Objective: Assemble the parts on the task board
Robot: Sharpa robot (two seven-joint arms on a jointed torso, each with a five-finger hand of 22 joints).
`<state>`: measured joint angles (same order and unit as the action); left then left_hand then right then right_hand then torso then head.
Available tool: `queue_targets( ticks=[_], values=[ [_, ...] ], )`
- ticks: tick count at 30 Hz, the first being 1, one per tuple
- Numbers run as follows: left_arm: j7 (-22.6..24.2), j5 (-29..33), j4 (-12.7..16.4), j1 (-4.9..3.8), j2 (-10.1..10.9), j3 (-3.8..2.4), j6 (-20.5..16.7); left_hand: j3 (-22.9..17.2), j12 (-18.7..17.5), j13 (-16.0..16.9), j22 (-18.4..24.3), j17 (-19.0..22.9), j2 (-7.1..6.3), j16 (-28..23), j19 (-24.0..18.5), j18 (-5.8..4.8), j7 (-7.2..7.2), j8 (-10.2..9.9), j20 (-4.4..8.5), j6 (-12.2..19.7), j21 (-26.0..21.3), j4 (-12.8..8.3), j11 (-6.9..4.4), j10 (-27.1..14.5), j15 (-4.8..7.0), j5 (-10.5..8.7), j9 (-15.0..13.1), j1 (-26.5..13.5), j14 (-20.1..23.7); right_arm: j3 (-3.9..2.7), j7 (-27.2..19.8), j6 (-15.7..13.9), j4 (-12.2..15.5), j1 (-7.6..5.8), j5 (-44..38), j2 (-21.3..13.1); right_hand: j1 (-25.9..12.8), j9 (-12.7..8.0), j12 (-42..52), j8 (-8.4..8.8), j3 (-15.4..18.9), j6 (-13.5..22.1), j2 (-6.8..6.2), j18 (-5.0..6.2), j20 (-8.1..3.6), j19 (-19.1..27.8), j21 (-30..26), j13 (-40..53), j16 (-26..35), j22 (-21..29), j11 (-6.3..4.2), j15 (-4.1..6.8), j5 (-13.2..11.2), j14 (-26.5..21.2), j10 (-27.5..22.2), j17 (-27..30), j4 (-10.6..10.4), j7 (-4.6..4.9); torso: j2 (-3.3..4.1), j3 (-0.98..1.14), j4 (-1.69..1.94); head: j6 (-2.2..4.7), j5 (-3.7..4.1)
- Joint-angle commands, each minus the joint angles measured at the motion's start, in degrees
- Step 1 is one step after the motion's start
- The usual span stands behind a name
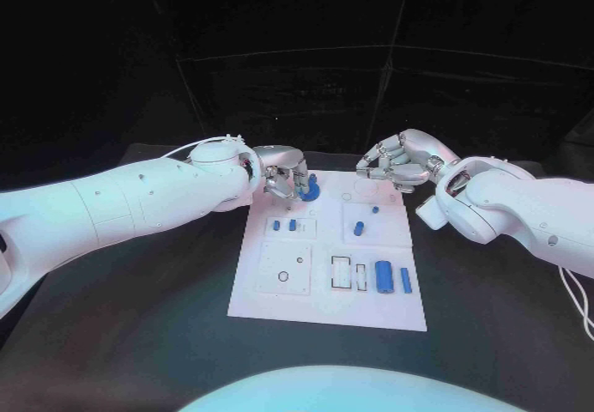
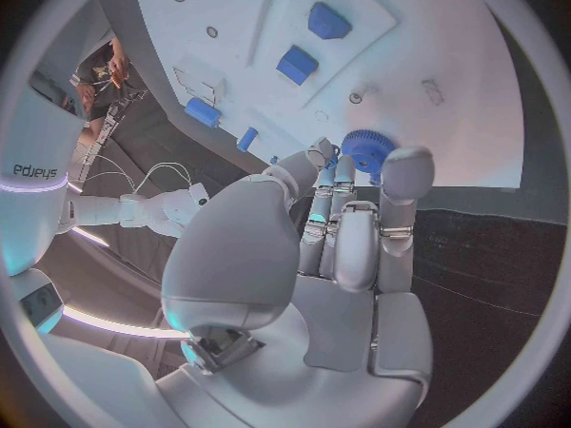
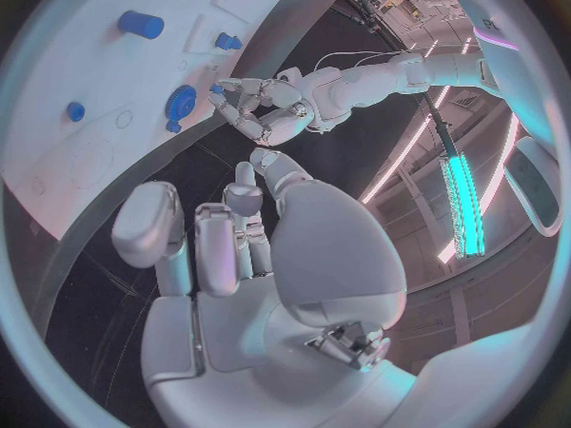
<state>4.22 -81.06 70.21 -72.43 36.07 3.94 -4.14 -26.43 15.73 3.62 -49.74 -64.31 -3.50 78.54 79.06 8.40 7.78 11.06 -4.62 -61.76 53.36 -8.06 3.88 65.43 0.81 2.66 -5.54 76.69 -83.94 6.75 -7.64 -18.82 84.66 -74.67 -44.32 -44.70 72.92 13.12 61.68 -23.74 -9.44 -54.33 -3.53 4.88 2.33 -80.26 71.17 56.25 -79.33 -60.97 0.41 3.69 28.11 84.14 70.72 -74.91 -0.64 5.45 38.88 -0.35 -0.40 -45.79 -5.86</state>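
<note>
A white task board (image 1: 324,313) is laid in the middle of the black tabletop (image 1: 148,343). At its far edge, a small blue part beside a gear-like one (image 1: 310,186) appears to be pinched by the left robot hand (image 1: 282,174), probably for seating there. The right robot hand (image 1: 403,160) is held curled and empty above the board's far right corner, kept clear. Other blue parts (image 1: 385,275) are left lying on the board.

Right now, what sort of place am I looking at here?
Most likely a robotics test lab: a black table carries a white task board with small blue parts, and dark curtains surround two white arms.
</note>
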Motion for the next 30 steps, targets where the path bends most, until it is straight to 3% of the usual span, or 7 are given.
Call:
queue_targets(
  ticks=[1, 13, 30],
  values=[
    [-0.1, 1.3, 0.8, -0.09, 1.0, -0.1, 1.9, -0.3, -0.3, 0.1, -0.1, 0.1, 0.08, 0.2, 0.4, -0.3, 0.09, -0.3, 0.0, -0.4, 0.3, 0.0, -0.04, 0.3, 0.2, 0.06, 0.1, -0.6, -1.4, -0.03, -0.5, 0.4, 0.0, -0.1, 0.2, 0.0, 0.1, -0.1, 0.2, 0.21, -0.3, 0.4, -0.23, 0.78, 0.22, -0.1, -0.2, 0.1, 0.2, -0.1, 0.24, -0.17, 0.2, 3.1, 0.1, -2.1, 0.0, 0.05, 0.07, 0.01, -0.01, 0.07, -0.06],
    [-0.6, 1.9, 1.5, 0.3, 3.4, 0.07, 4.5, -0.3, -0.8, 0.1, -0.2, 0.3, -0.28, 0.2, 0.3, -0.3, 0.05, -0.5, 0.0, -0.6, 0.3, -0.1, -0.09, 0.7, 0.22, 0.06, 0.2, -0.8, -1.4, -0.02, -0.4, 0.4, -0.2, -0.09, 0.2, 0.1, 0.1, -0.1, 0.2, 0.21, -0.3, 0.4, -0.23, 0.78, 0.22, -0.1, -0.2, 0.1, 0.2, -0.1, 0.24, -0.17, 0.2, 3.1, 0.1, -2.1, 0.0, 0.05, 0.1, -0.03, -0.11, -0.05, -0.17],
    [-1.2, 2.0, 0.4, 0.81, 3.1, 0.11, 4.5, -0.4, -1.1, 0.1, -0.2, 0.4, -0.58, 0.1, 0.2, -0.28, 0.04, -0.7, 0.0, -0.7, 0.2, -0.3, -0.09, 0.9, 0.23, 0.06, 0.4, -0.9, -1.3, -0.02, -0.5, 0.3, -0.2, -0.09, 0.2, 0.2, 0.1, -0.1, 0.2, 0.21, -0.3, 0.4, -0.23, 0.78, 0.22, -0.1, -0.2, 0.1, 0.2, -0.1, 0.24, -0.17, 0.2, 3.1, 0.1, -2.1, 0.0, 0.05, 0.13, 0.01, -0.13, -0.07, -0.25]
  ],
)
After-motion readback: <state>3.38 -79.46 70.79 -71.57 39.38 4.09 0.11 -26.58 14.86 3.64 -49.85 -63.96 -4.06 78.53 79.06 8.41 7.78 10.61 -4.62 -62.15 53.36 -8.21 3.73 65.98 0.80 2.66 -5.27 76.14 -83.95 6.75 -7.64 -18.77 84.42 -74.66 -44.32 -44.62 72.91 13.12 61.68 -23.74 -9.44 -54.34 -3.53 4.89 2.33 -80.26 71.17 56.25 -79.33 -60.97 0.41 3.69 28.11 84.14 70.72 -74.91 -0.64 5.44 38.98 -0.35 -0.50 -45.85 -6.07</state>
